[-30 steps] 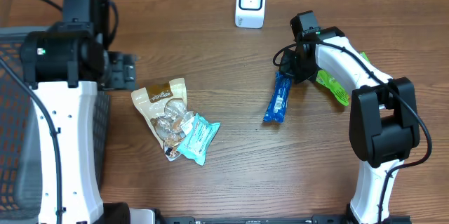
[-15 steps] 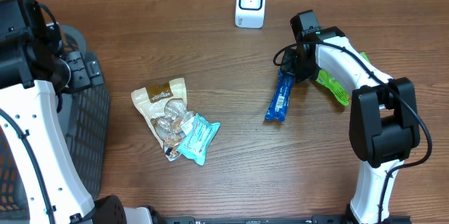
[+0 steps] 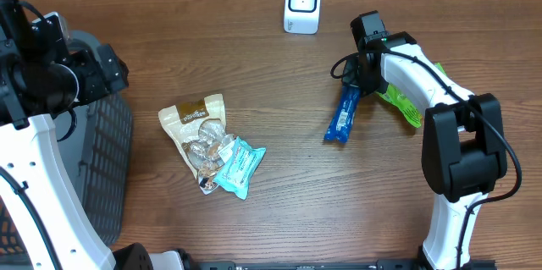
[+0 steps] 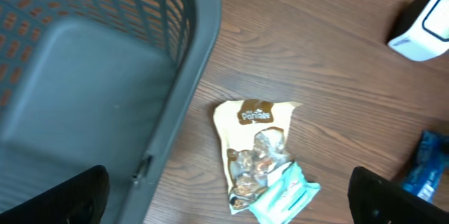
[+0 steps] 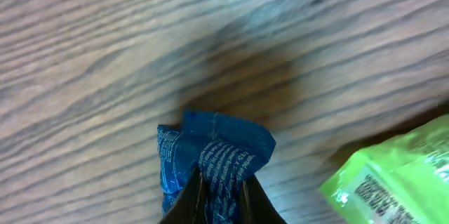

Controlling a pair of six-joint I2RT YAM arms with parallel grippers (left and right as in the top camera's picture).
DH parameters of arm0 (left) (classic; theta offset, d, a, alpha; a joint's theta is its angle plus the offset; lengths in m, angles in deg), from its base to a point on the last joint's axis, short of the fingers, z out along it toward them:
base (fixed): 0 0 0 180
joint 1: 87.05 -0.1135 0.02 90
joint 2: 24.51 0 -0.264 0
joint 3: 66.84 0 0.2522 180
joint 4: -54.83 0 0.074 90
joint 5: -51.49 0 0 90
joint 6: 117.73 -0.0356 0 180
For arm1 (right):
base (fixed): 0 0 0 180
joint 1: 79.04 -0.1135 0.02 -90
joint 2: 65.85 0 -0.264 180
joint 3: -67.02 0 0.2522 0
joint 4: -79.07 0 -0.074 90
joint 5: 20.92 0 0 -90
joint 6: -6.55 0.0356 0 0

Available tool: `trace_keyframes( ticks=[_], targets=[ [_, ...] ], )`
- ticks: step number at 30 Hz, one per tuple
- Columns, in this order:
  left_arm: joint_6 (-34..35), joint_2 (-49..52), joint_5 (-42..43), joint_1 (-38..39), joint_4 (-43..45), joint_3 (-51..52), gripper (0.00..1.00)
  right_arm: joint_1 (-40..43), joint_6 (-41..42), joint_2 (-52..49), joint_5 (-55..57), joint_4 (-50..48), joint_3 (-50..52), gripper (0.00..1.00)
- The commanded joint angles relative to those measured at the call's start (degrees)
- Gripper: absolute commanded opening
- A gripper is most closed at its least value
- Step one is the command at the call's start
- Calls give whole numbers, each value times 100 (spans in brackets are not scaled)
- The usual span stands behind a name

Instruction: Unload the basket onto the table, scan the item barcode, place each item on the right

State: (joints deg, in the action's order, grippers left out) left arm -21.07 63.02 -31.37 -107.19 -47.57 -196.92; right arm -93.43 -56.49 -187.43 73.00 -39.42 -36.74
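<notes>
Overhead, the right tool (image 3: 362, 79) is pinched shut on the upper end of a blue packet (image 3: 343, 116), which hangs slantwise below it toward the wooden counter (image 3: 279, 219); I cannot tell whether the lower end touches the wood. From the right wrist, the crumpled blue end (image 5: 214, 157) is squeezed between the two dark fingers (image 5: 188, 203), with a green packet (image 5: 393, 175) just beside it at the right. That green packet (image 3: 402, 105) lies under the right arm in the overhead view. The white scanner (image 3: 302, 4) stands upright at the far edge of the counter, well apart from the blue packet and up to the left of it. On the left side sits a dark grey basket (image 3: 110, 160) with slatted walls; the left wrist view shows its solid grey floor (image 4: 84, 90) and its curved rim. The left tool (image 3: 106, 71) hangs above that rim with its fingers (image 4: 56, 196) spread wide, holding nothing. Outside the basket, just right of it on the counter, lies a cream snack pouch (image 3: 195, 126) with a clear window, and a teal packet (image 3: 240, 167) overlaps its lower corner
</notes>
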Motion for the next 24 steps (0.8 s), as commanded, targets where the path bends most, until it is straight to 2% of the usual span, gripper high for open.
trace_keyframes(
  ticks=[1, 4, 6, 9, 11, 12, 13, 14, 15, 16, 19, 24],
  targets=[
    [195, -74, 168, -7, 20, -107, 100, -48, -44, -129, 280, 13, 146, 4],
    [195, -74, 168, -7, 20, -107, 100, -85, 87, -120, -990, 11, 146, 4],
    [195, -74, 168, -7, 20, -107, 99, -101, 610, -122, -1707, 2, 153, 4],
    [195, -74, 168, -9, 20, -107, 100, -177, 1316, -122, -1941, -195, 155, 4],
    [195, -74, 168, -7, 20, -107, 100, -229, 1311, -122, -1873, -485, 153, 4],
    [195, -74, 168, -7, 20, -107, 99, -238, 1250, -122, -1862, -581, 151, 15],
    [195, -74, 168, -7, 20, -107, 99, -238, 1064, -120, -1878, -651, 122, 35],
    [195, -74, 168, -9, 20, -107, 99, -238, 885, -114, -1908, -647, 76, 48],
    [195, -74, 168, -7, 20, -107, 99, -236, 656, -114, -1967, -632, 22, 52],
    [195, -72, 168, -9, 20, -107, 100, -197, -166, -98, -2186, -608, -127, 69],
    [195, -74, 168, -9, 20, -107, 100, -131, -1464, -98, -2358, -577, -417, 80],
    [195, -72, 168, -9, 20, -107, 100, -190, -3626, -98, -2352, -501, -684, 83]
  ],
)
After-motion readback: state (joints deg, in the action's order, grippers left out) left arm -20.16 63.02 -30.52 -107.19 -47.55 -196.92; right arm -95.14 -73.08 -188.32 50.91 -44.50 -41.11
